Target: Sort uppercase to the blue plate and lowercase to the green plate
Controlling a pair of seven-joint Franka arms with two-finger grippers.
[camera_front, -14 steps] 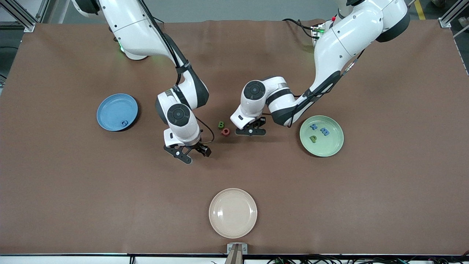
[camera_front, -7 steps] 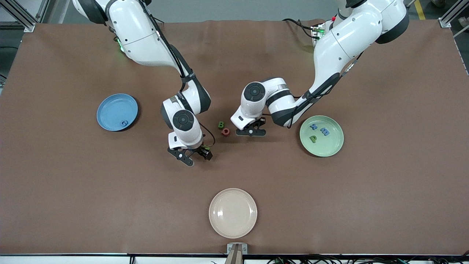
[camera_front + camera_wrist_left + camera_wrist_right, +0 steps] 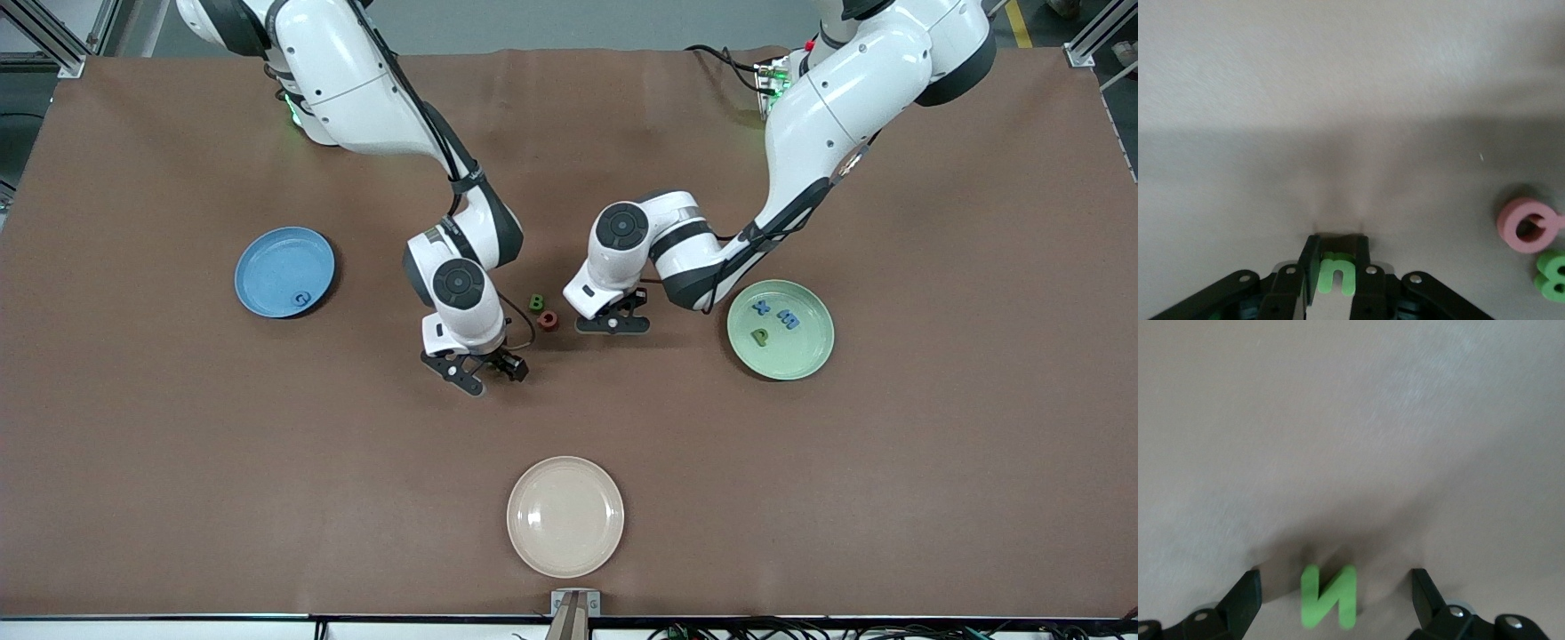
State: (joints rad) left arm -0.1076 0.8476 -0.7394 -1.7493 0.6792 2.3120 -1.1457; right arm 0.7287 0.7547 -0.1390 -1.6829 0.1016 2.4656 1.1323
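**Desk:** What do you have, starting from the right arm's end?

**Operator:** First I see the blue plate (image 3: 267, 258) on the worktop (image 3: 178, 444), with the blue G (image 3: 303, 299) lying in it near the rim that faces the camera. Next comes my right gripper (image 3: 496, 377), down low over the green N (image 3: 1329, 597). Its fingers (image 3: 1245, 600) are spread wide. The N lies flat between them and touches neither.

**Desk:** And the middle of the worktop?

**Operator:** The green B (image 3: 537, 303) and the pink-red Q (image 3: 548, 320) sit just beside each other, the Q a little nearer the camera. They lie between my two grippers, and nothing is touching them.

**Desk:** The left arm?

**Operator:** My left gripper (image 3: 612, 325) is down just beside the Q, toward the left arm's end. Its fingers (image 3: 1311, 257) are clamped on the green u (image 3: 1336, 277), one on each side. I can't tell whether the letter has left the worktop.

**Desk:** And past that?

**Operator:** The green plate (image 3: 813, 351) holds three letters: the blue cross (image 3: 762, 308), the blue m (image 3: 788, 321) and the green p (image 3: 759, 337), the p nearest the camera. A cream plate (image 3: 565, 516) sits closest to the camera of everything.
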